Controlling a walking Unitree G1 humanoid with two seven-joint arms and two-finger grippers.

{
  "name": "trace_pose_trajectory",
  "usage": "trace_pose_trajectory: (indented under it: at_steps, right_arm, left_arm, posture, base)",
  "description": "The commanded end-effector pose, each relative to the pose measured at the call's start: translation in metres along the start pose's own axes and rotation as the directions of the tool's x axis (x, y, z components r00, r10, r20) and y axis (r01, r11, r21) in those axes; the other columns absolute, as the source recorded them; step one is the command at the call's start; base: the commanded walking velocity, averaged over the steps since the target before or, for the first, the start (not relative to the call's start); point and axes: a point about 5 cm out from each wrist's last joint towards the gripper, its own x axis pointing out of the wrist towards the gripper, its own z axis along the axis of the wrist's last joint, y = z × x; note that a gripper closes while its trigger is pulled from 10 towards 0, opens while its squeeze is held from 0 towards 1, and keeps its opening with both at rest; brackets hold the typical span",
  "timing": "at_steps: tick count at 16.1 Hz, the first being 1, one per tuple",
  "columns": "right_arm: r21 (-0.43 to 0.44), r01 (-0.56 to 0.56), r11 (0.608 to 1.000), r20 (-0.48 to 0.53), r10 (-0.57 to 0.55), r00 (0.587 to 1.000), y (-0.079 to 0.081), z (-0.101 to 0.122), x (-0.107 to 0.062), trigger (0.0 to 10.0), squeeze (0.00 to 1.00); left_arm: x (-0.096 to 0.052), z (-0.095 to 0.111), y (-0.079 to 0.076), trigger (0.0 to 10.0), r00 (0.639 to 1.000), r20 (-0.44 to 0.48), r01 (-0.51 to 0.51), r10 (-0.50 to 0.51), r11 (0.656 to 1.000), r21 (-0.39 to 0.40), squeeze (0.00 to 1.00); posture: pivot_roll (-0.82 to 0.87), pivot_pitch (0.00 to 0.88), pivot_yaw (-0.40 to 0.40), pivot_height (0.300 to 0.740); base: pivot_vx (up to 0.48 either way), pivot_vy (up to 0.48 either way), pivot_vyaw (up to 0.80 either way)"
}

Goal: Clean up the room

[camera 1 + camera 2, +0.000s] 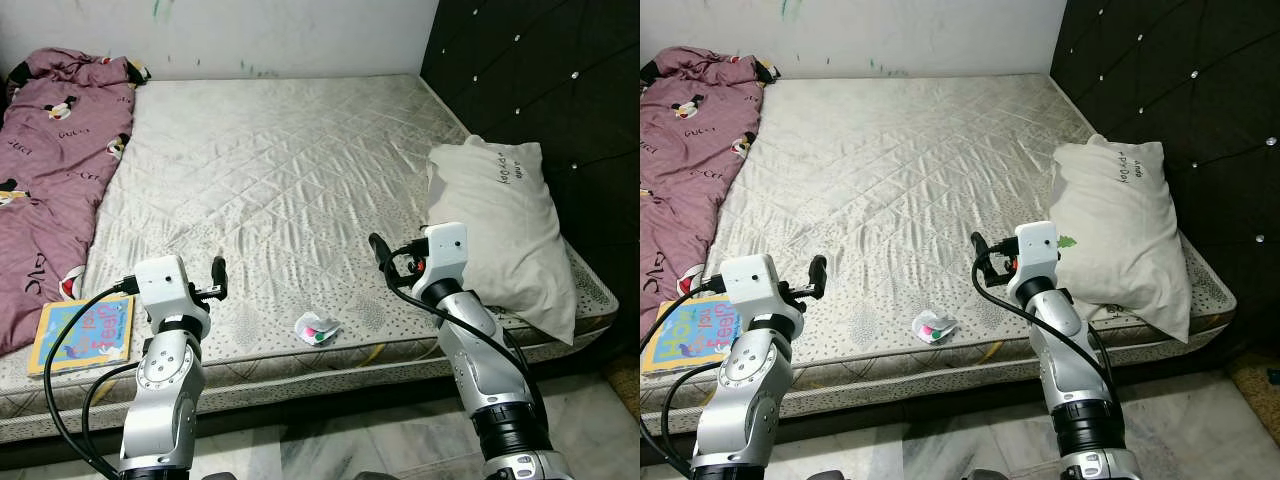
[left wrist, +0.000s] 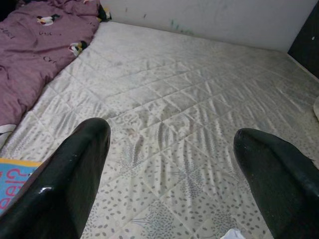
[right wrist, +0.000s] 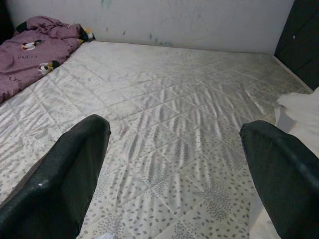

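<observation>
Both arms raised over the bed's near edge, jaws spread wide, nothing held: left gripper (image 1: 219, 272), right gripper (image 1: 377, 246). Crumpled wrapper (image 1: 317, 327) lies on the mattress (image 1: 270, 170) near the front edge, between the two. Risk: thin wrapper on soft quilting, fingers may press it in or nudge it off the edge. Book (image 1: 84, 333) at the left corner, purple blanket (image 1: 50, 170) behind it, pillow (image 1: 505, 225) just beside the right arm, could get bumped.
</observation>
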Motion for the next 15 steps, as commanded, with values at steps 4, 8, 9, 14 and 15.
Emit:
trace_pose_trajectory:
  at_steps: [4, 8, 9, 14, 15]
  right_arm:
    - [-0.011, -0.009, 1.000, 0.005, 0.009, 1.000, -0.0018, 0.0040, 0.0012, 10.0, 0.00]
    - [-0.012, -0.014, 1.000, 0.010, 0.015, 1.000, -0.0021, 0.0055, 0.0018, 10.0, 0.00]
    - [-0.011, -0.018, 1.000, 0.013, 0.018, 1.000, -0.0021, 0.0065, 0.0026, 10.0, 0.00]
    - [-0.030, -0.040, 0.999, 0.017, 0.040, 0.999, -0.0013, 0.0092, 0.0069, 10.0, 0.00]
    - [-0.029, -0.041, 0.999, 0.017, 0.042, 0.999, -0.0010, 0.0092, 0.0074, 10.0, 0.00]
  left_arm:
    - [0.0002, 0.0004, -0.0004, 10.0, 1.000, -0.005, -0.004, 0.004, 1.000, -0.003, 0.00]
    - [0.0008, 0.0015, -0.0019, 10.0, 1.000, 0.000, -0.005, 0.005, 1.000, -0.005, 0.00]
    - [0.0011, 0.0034, -0.0021, 10.0, 1.000, 0.005, -0.008, 0.008, 1.000, -0.013, 0.00]
    - [0.0019, 0.0077, -0.0013, 10.0, 0.999, 0.033, -0.038, 0.038, 0.999, -0.006, 0.00]
    - [0.0021, 0.0080, -0.0007, 10.0, 0.999, 0.035, -0.042, 0.042, 0.999, -0.005, 0.00]
  posture:
    - [-0.02, 0.021, -0.040, 0.666]
    - [-0.02, 0.016, -0.043, 0.636]
    - [-0.02, 0.016, -0.044, 0.636]
    - [-0.02, 0.015, -0.051, 0.636]
    - [-0.02, 0.016, -0.051, 0.636]
  base:
    - [0.000, 0.000, 0.00]
    - [0.000, 0.000, 0.00]
    - [0.000, 0.000, 0.00]
    - [0.000, 0.000, 0.00]
    - [0.000, 0.000, 0.00]
